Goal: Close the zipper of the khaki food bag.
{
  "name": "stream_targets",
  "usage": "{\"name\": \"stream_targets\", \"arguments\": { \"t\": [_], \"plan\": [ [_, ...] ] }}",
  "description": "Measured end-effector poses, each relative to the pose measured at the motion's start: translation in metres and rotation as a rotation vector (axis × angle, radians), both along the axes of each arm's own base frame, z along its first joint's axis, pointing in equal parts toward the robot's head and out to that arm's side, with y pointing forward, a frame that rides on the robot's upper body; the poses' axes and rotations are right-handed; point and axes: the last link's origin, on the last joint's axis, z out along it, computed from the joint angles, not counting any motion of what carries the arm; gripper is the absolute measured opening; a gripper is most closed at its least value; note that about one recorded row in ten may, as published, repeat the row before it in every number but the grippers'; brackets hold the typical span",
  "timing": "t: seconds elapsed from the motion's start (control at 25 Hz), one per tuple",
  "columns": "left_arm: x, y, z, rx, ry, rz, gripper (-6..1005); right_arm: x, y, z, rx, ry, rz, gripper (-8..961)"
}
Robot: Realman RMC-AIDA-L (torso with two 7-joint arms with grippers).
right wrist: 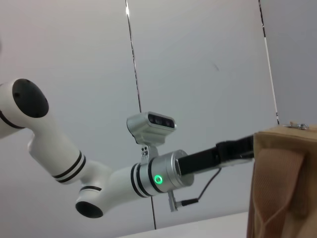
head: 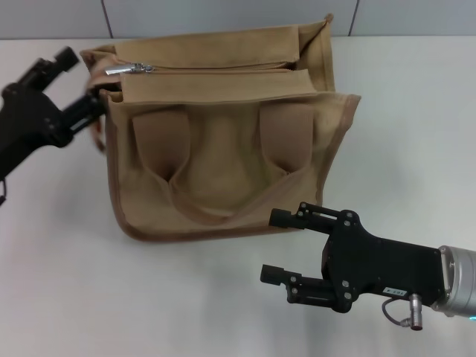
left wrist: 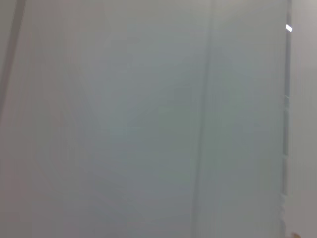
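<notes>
The khaki food bag (head: 223,149) lies on the white table with its front and two wide straps facing me. The zipper (head: 223,68) runs along its top panel, and the silver pull tab (head: 128,69) sits at the left end. My left gripper (head: 87,78) is open at the bag's left end, its lower finger (head: 91,104) against the bag's side. My right gripper (head: 280,245) is open and empty, just in front of the bag's lower right edge. The right wrist view shows the bag's end (right wrist: 280,188) and my left arm (right wrist: 163,176) reaching to it.
The white table (head: 416,111) stretches to the right of the bag and in front of it at the left (head: 111,297). A grey panelled wall (head: 223,15) stands behind. The left wrist view shows only a pale blank surface.
</notes>
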Motion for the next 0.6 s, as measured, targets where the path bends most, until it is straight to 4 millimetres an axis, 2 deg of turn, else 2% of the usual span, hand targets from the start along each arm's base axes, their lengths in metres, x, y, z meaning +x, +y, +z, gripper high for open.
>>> {"name": "stream_targets", "arguments": {
  "t": [0.16,0.6],
  "plan": [
    [-0.004,-0.002,0.007,0.046,-0.026,0.025,814,0.000,0.002,-0.001,0.007,-0.003,-0.007,707],
    [-0.013,-0.008,0.003,0.036,-0.003,0.059,814,0.000,0.004,-0.002,0.013,-0.008,-0.012,705]
  ]
}}
